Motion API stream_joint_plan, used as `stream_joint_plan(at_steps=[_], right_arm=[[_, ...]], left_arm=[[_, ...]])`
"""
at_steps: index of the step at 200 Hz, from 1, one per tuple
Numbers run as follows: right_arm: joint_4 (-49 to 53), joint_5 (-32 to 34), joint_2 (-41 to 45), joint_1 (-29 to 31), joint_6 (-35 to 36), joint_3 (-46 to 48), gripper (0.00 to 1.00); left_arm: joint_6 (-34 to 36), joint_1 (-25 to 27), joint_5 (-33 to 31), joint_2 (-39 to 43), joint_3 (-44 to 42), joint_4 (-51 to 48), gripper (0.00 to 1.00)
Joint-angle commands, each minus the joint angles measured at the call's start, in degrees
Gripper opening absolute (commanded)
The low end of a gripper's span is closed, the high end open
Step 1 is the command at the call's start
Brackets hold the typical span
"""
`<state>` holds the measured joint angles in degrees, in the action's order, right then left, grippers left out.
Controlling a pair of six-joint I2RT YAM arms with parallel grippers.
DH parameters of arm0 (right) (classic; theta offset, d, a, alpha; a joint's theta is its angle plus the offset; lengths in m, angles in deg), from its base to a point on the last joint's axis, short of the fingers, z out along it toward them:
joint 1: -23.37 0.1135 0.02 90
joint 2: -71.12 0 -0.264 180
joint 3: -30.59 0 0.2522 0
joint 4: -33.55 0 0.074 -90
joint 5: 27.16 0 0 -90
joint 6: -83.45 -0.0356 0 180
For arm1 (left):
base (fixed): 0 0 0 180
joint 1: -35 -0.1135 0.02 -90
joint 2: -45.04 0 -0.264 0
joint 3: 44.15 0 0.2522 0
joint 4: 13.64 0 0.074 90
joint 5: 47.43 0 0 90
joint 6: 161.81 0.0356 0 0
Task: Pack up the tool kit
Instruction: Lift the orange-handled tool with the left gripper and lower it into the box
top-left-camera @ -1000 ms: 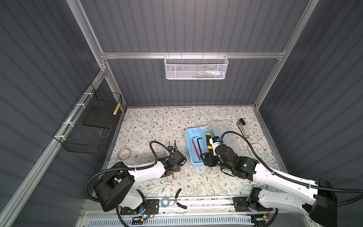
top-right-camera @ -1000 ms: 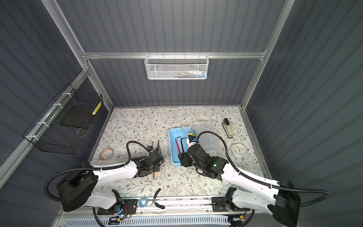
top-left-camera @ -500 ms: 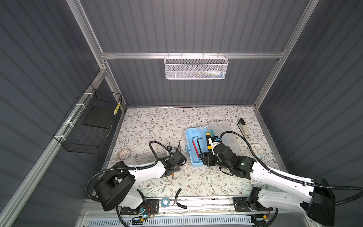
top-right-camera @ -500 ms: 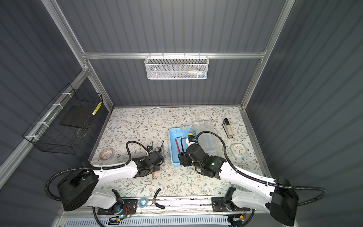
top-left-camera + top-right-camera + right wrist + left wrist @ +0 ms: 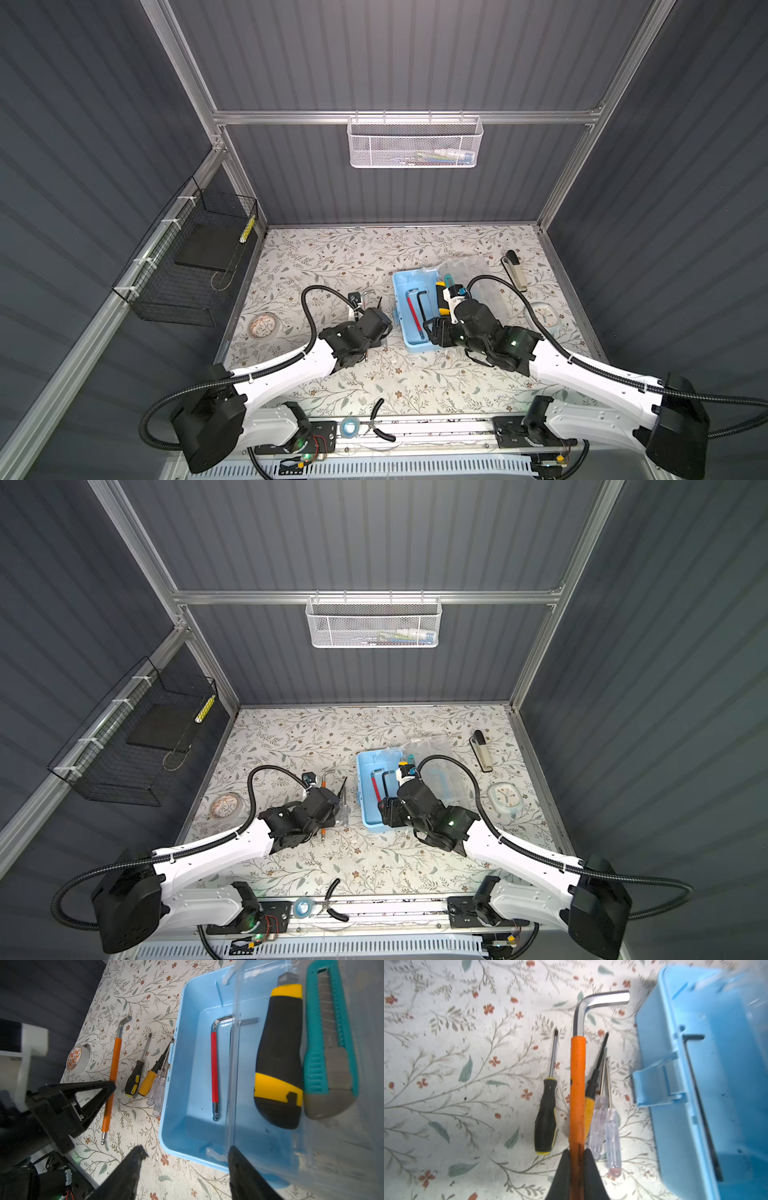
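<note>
Pointing rearward (bend-first): orange hex key point(image 5: 577, 1088)

Floral tabletop point(image 5: 446, 1064), pale blue tool box point(image 5: 187, 1084)
The orange-sleeved hex key point(image 5: 577, 1084) and red-sleeved hex key point(image 5: 214, 1068) had silver ends; the knife point(image 5: 330, 1053) was teal and grey.

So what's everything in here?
tool box: 1, light blue, mid-table
clear lid: 1, right of box
red hex key, black hex key: 2, in box
orange hex key: 1, left of box
black-yellow screwdriver, orange-handled screwdriver: 2, beside it
clear-handled screwdrivers: 2, next to box
chunky driver, utility knife: 2, black-yellow, teal, in lid
tape roll: 1, white-orange, table's left
clock, beige tool: 2, table's right
pliers, blue ring: 2, front rail
white basket, black basket: 2, back wall, left wall
left end effector: shut on orange hex key
right end effector: open, at box's front
</note>
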<state>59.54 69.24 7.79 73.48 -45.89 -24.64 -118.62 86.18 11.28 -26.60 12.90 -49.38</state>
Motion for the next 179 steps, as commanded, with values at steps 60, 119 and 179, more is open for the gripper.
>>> stream_joint_plan(at_steps=[60, 119, 179], right_arm=[[4.5, 2.4, 10.7, -5.1, 1.7, -2.6, 0.66], [5.9, 2.4, 13.2, -6.6, 1.4, -1.7, 0.66], [4.7, 1.6, 13.1, -7.5, 0.9, 0.0, 0.66]], left_arm=[[4.8, -0.3, 6.4, -15.1, 17.8, 14.1, 0.0], [2.8, -0.3, 6.9, -24.9, 23.4, 18.7, 0.0], [0.1, -0.3, 7.4, -31.5, 24.5, 19.8, 0.0]])
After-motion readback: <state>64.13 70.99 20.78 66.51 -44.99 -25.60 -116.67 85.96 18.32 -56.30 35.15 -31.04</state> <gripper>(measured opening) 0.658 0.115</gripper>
